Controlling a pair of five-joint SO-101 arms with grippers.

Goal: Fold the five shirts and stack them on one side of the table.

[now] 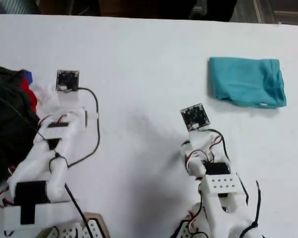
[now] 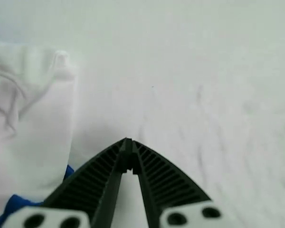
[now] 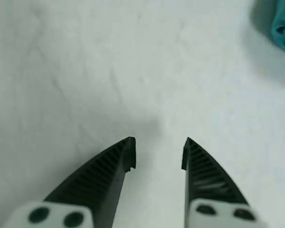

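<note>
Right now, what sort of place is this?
Probably a lab bench for robot shirt-folding trials: white table, two cabled arms, a folded teal shirt and a heap of unfolded clothes.

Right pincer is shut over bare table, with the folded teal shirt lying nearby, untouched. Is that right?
No: the right pincer is open, its tips apart, as the right wrist view shows. The rest holds: it is over bare table, with the folded teal shirt lying nearby, untouched.
</note>
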